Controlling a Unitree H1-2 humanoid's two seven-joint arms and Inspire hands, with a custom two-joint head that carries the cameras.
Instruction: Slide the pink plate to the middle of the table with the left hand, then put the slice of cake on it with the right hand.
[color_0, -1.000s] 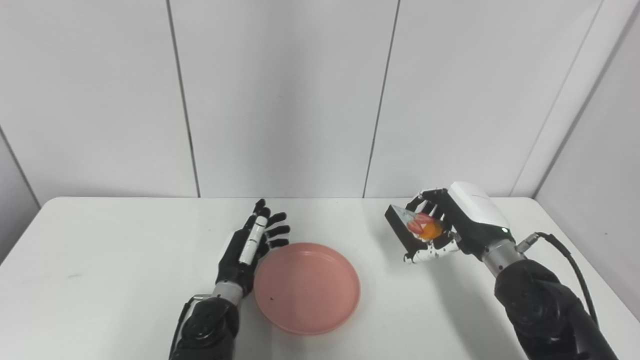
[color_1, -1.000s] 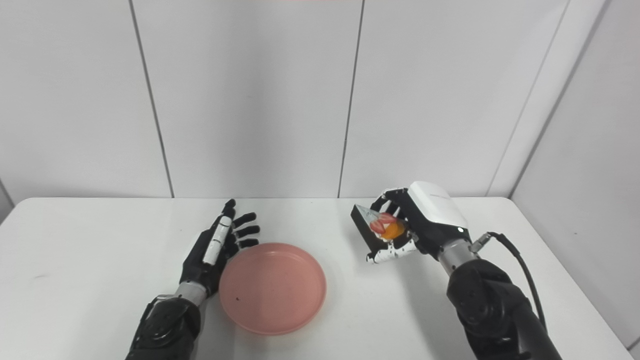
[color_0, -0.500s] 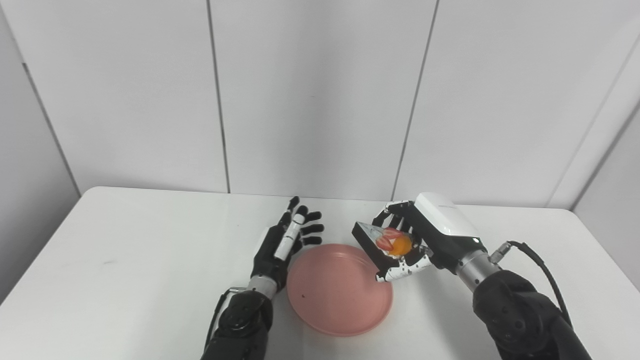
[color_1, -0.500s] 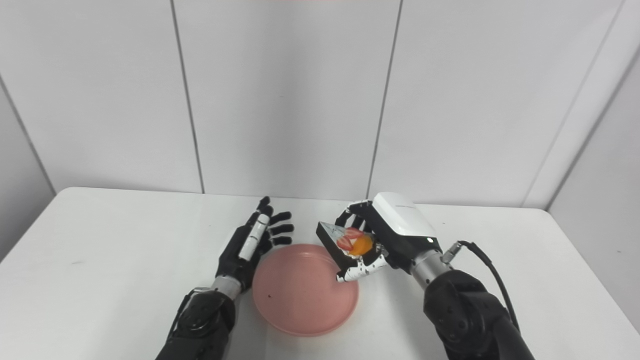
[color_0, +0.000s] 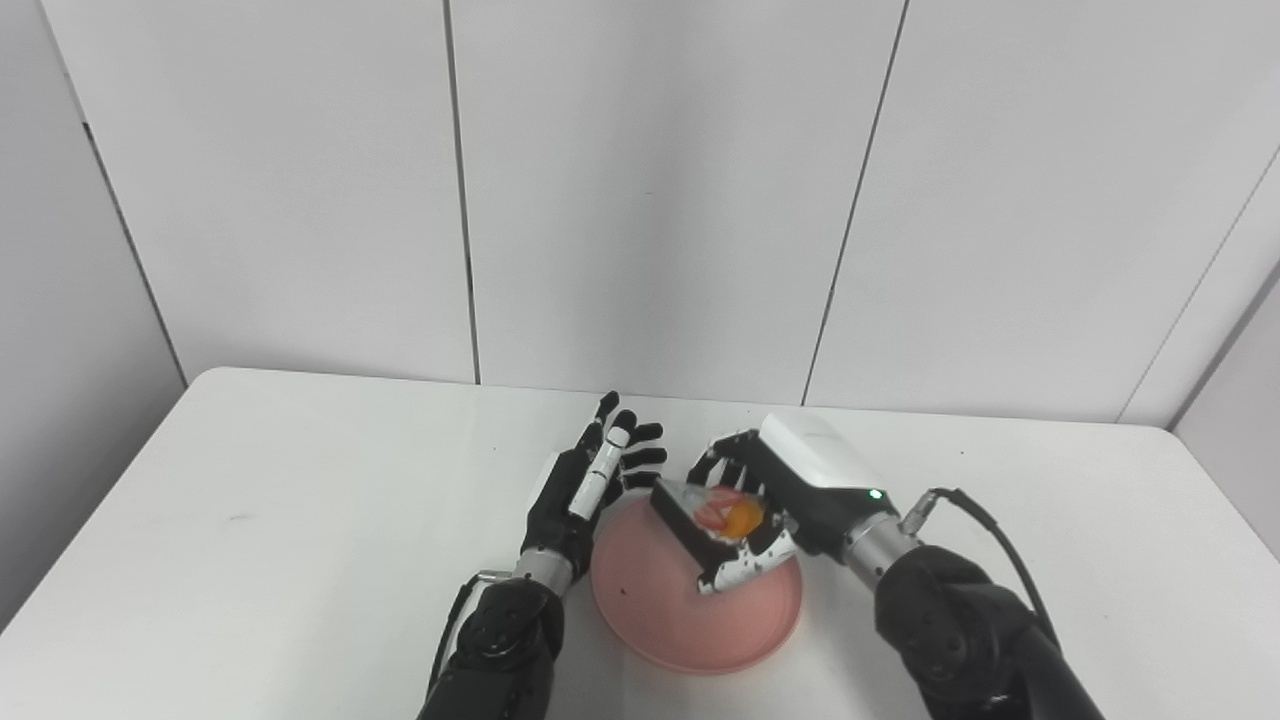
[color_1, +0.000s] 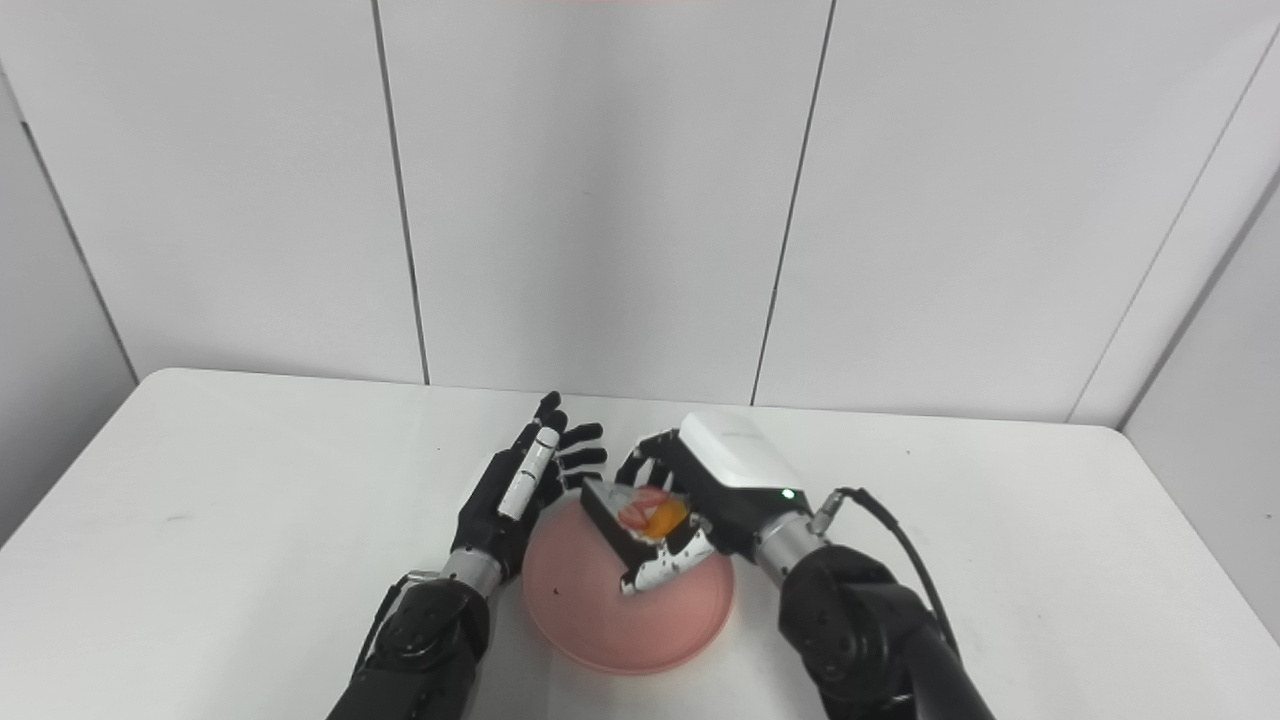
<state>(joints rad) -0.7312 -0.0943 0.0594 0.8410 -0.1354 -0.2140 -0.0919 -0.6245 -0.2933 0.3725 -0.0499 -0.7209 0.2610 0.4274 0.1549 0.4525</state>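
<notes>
Cake slice (color_0: 715, 517) now over pink plate (color_0: 660, 630) | right hand (color_0: 790, 495) fingers holding it | left hand (color_0: 585, 490) fingers wide

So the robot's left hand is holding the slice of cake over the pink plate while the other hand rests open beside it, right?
Not quite: the right hand holds the slice of cake over the pink plate; the left hand rests open beside it. The left eye view shows this.

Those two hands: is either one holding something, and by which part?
The right hand grips the cake slice by its sides, above the pink plate. The left hand holds nothing.
</notes>
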